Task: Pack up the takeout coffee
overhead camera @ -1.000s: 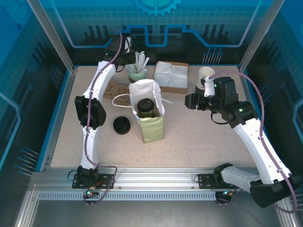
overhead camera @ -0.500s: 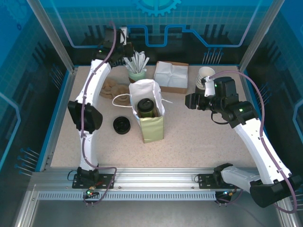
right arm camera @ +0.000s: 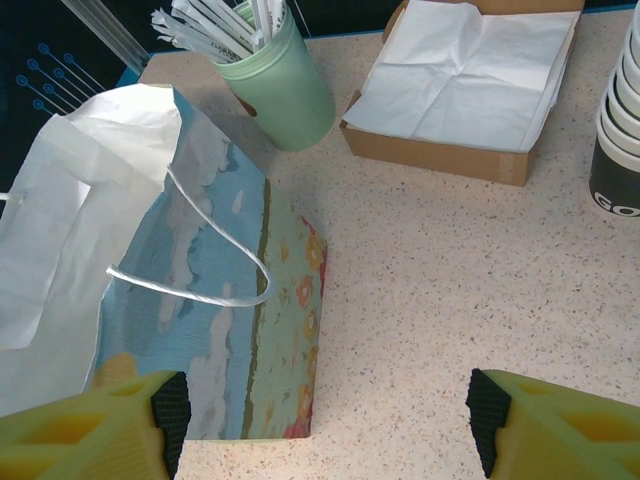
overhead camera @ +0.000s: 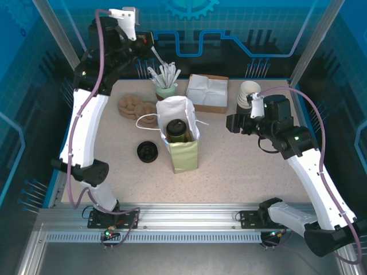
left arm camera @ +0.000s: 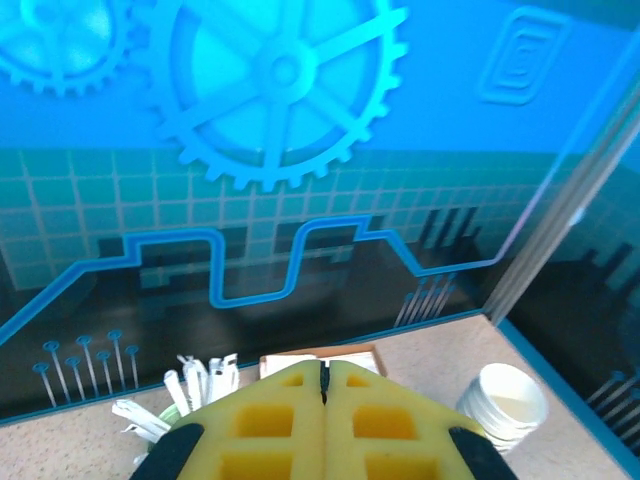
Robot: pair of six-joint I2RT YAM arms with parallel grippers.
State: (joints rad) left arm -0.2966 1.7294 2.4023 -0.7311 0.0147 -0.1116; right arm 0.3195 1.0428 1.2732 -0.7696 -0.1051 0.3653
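Observation:
The takeout coffee (overhead camera: 175, 129) stands inside the white paper bag (overhead camera: 184, 156) at mid-table; its round black lid shows through the bag's open top. My left arm (overhead camera: 86, 114) is raised high over the table's back left corner. Its gripper (left arm camera: 322, 375) is shut, the yellow fingers (left arm camera: 260, 430) pinching a wrapped straw between them, facing the back wall. My right gripper (overhead camera: 229, 122) hovers to the right of the bag, open and holding nothing. In the right wrist view, the bag's patterned side (right arm camera: 200, 300) lies just beyond the right gripper's (right arm camera: 328, 420) left finger.
A green cup of wrapped straws (overhead camera: 166, 89) stands behind the bag. A cardboard box of napkins (overhead camera: 207, 93) is at the back, with a stack of lidless cups (overhead camera: 248, 93) to its right. A loose black lid lies left of the bag, brown sleeves (overhead camera: 133, 106) behind it.
My left arm has swung up and back to the left, away from the green cup, uncovering the brown sleeves. Its gripper has just shut. The right arm has barely moved.

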